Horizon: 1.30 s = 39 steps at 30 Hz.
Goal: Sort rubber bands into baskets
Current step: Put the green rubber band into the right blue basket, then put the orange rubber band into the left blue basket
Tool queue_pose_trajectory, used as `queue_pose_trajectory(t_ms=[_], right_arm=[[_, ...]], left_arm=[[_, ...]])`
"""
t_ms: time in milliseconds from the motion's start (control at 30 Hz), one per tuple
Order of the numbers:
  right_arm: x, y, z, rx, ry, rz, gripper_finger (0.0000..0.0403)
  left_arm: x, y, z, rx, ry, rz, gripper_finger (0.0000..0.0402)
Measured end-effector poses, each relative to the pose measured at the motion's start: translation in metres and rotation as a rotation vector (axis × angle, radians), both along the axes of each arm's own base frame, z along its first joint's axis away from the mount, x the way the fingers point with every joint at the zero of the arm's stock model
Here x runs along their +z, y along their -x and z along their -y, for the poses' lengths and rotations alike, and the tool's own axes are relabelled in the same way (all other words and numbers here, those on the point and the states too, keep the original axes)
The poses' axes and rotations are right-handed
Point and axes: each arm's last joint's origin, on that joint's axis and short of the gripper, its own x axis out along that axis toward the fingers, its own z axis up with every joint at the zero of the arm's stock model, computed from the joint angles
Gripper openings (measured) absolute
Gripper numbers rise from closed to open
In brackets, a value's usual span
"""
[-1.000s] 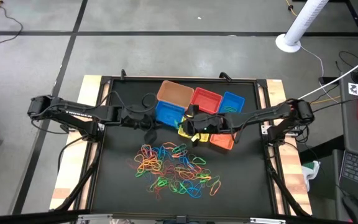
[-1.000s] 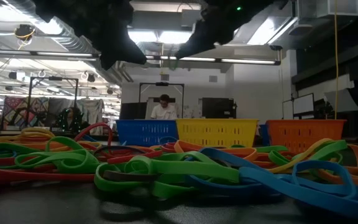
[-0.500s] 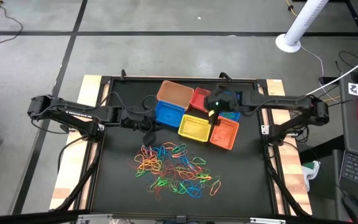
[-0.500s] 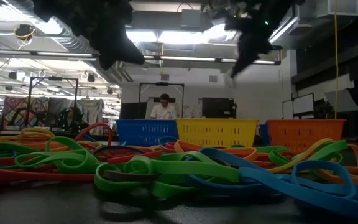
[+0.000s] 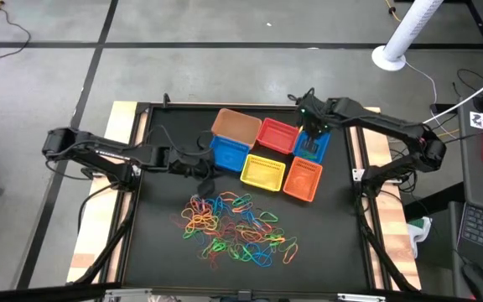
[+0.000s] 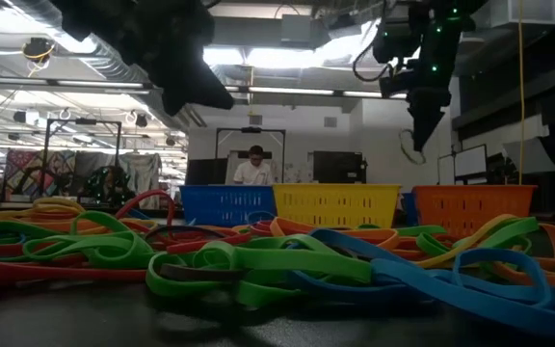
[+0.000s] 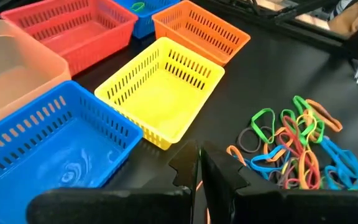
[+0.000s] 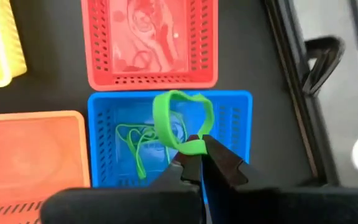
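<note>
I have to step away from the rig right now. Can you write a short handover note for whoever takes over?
Right gripper: shut on a green rubber band, hanging above the far-right blue basket.
Left gripper: shut, holding nothing visible, waiting near the other blue basket.
Done: a few green bands already lie in the far-right blue basket.
Left: drop the held band; the main pile of mixed bands is still on the mat in front of the baskets. The yellow basket looks empty.

The baskets (image 5: 267,151) sit clustered at the far middle of the table (image 5: 158,235), with the pile of rubber bands (image 5: 233,225) lying loose nearer, in front of them. The right gripper (image 5: 312,134) hangs over the far-right basket (image 8: 229,106), pinching one band (image 8: 182,124) above others lying inside; the left gripper (image 5: 201,170) sits left of the cluster.
</note>
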Motion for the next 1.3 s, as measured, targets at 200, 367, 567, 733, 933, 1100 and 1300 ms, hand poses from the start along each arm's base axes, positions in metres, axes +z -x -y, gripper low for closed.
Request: queue_pose_trajectory(t_ms=[200, 367, 567, 733, 933, 1100, 1300], right_arm=[[-0.001, 0.007, 0.008, -0.038, -0.023, -0.004, 0.001], [-0.001, 0.01, 0.007, -0.042, -0.04, -0.029, 0.0061], [-0.001, 0.01, 0.007, -0.04, -0.042, -0.032, 0.0129], [-0.001, 0.01, 0.007, -0.04, -0.042, -0.032, 0.0156], [-0.001, 0.01, 0.007, -0.04, -0.041, -0.031, 0.0161], [-0.001, 0.01, 0.007, -0.04, -0.04, -0.03, 0.0161], [-0.001, 0.01, 0.007, -0.04, -0.04, -0.03, 0.0161]], left_arm=[[-0.015, -0.009, 0.007, -0.048, -0.032, -0.053, 0.0046], [-0.029, -0.014, 0.009, -0.049, -0.029, -0.104, 0.0103], [-0.051, -0.023, 0.009, -0.049, -0.029, -0.175, 0.0134], [-0.069, -0.03, 0.009, -0.057, -0.039, -0.215, 0.0136], [-0.087, -0.033, 0.009, -0.066, -0.048, -0.283, 0.0136], [-0.1, -0.034, 0.01, -0.077, -0.039, -0.329, 0.0136], [-0.11, -0.035, 0.014, -0.115, -0.025, -0.36, 0.0136]])
